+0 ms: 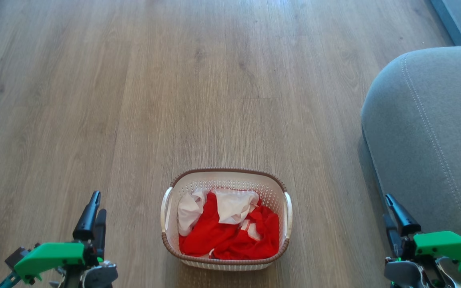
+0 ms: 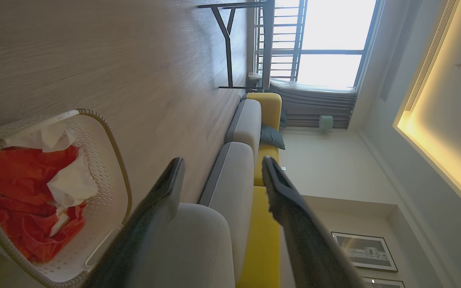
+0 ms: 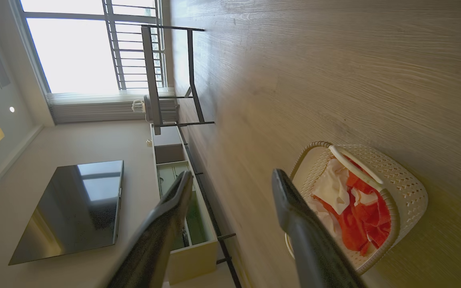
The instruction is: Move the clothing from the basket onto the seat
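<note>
Clothing (image 1: 226, 230) heaped in basket (image 1: 230, 173), bottom centre of frame, between my claws. Left claw (image 1: 98, 203) and right claw (image 1: 387, 208) both wide, nothing held. Seat (image 1: 434, 140) at right edge, beside right claw, so I'd use the right arm.

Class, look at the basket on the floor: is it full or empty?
Not empty. The basket stands upright on the floor with crumpled red and white clothing covering its bottom, lying below the rim.
</note>
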